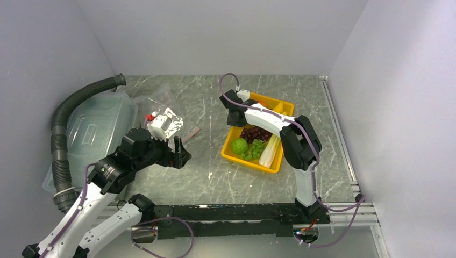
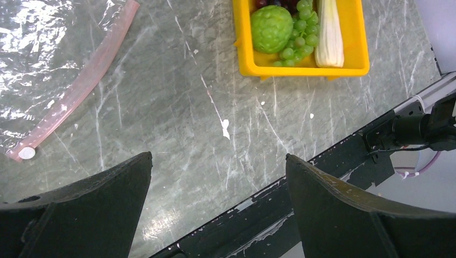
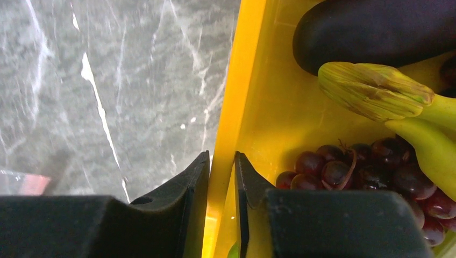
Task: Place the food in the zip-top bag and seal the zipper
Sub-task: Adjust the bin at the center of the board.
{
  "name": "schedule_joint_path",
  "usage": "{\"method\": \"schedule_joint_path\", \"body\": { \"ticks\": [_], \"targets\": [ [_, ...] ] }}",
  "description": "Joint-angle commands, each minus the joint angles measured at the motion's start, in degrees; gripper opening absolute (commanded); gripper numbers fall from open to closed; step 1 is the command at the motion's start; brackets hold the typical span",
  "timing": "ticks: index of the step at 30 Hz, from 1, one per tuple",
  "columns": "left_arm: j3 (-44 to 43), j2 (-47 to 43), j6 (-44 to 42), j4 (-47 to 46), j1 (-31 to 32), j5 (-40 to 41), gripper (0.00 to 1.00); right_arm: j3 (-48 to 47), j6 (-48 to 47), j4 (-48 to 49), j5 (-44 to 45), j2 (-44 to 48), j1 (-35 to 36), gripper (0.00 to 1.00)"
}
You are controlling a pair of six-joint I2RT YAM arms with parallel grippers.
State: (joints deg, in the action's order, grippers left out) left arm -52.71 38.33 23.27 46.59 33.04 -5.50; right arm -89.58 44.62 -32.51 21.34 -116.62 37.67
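1. While the food lies in the yellow tray (image 1: 253, 164) (dark grapes (image 1: 255, 133), green grapes (image 1: 255, 150), green round fruit (image 1: 239, 145), leek (image 1: 270, 150), eggplant (image 3: 376, 32), bananas (image 3: 425, 123)), the zip-top bag (image 2: 43, 54) lies flat on the bench (image 1: 215, 177), left of the tray.
2. Zipper (image 2: 80, 88): pink strip on the bag's edge facing the tray.
3. Right gripper (image 3: 221, 156): clamped on the tray's left wall.
4. Left gripper (image 2: 218, 157): jaws wide apart, empty, over the bench beside the bag.
5. Lidded bin (image 1: 97, 129) and grey hose (image 1: 59, 140): left of the bag.
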Motion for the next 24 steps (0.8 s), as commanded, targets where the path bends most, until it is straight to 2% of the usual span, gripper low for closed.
{"method": "schedule_joint_path", "body": {
  "ticks": [1,12,20,24],
  "targets": [
    [-0.02,0.67,0.83,-1.07,0.14,1.25,0.99,3.13,-6.95,3.37,-3.89,6.15,0.2,0.0],
    [-0.03,2.62,2.31,-0.55,0.19,3.19,0.99,13.48,-17.06,2.55,-4.1,14.09,0.52,0.0],
    [1.0,4.15,6.25,-1.61,0.18,3.52,0.99,21.96,-20.08,5.25,-7.35,19.94,0.65,0.0],
    [1.82,5.44,7.79,-2.7,0.18,5.05,0.99,23.26,-20.49,7.52,-9.6,20.79,0.89,0.0]
  ]
}}
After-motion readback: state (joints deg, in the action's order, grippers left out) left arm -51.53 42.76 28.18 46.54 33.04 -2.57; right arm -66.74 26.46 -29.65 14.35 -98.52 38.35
